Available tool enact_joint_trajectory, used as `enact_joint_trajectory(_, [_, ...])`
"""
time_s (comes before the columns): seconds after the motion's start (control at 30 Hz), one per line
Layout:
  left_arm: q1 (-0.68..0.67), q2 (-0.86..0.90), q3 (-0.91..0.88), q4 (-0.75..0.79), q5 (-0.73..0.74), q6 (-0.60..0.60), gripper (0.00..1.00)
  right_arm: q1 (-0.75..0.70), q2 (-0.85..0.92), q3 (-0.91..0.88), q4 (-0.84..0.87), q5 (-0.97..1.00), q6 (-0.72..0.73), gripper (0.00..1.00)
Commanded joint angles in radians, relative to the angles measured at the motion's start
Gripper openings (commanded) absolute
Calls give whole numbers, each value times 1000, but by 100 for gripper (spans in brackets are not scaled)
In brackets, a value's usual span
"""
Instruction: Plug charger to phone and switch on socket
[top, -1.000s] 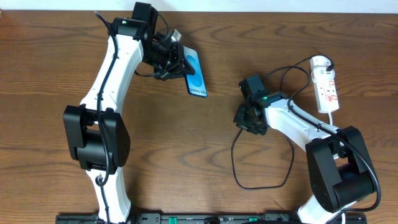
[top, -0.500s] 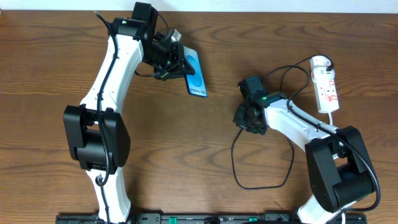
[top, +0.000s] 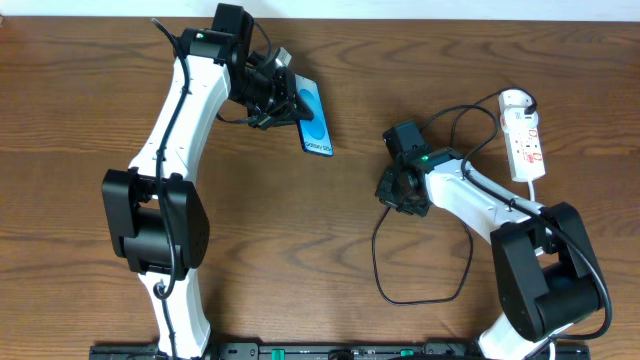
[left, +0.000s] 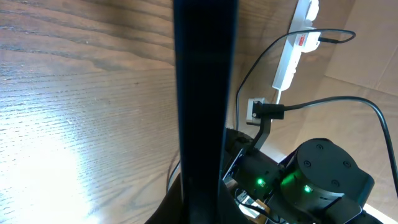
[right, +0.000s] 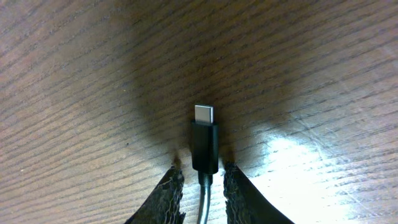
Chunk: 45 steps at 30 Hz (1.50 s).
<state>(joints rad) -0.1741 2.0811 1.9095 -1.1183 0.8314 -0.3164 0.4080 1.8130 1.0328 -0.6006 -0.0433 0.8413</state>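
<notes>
My left jaws are clamped shut on one long side of the phone (top: 314, 118), in the upper middle of the overhead frame, its screen lit cyan. My right jaws are partly open around the charger (right: 205, 146), just behind its connector tip, right of centre above the desk (top: 80, 100). The socket (top: 524, 135) lies at the upper right.

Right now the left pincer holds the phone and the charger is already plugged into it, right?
Not quite. The left pincer does hold the phone, but the charger is not plugged into it. Its bare connector tip lies by the right pincer, well apart from the phone. The right wrist view shows this.
</notes>
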Motion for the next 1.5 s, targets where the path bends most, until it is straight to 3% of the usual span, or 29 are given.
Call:
enact_joint_trajectory(0.0, [-2, -29, 6, -2, 16, 13, 7, 3, 36, -7, 0, 51, 11, 22])
enact_joint_trajectory(1.03, [-2, -29, 6, -2, 16, 13, 7, 4, 36, -8, -1, 7, 10, 19])
enact_joint_trajectory(1.47, [-2, -29, 6, -2, 16, 12, 7, 3, 36, -8, 0, 7, 11, 12])
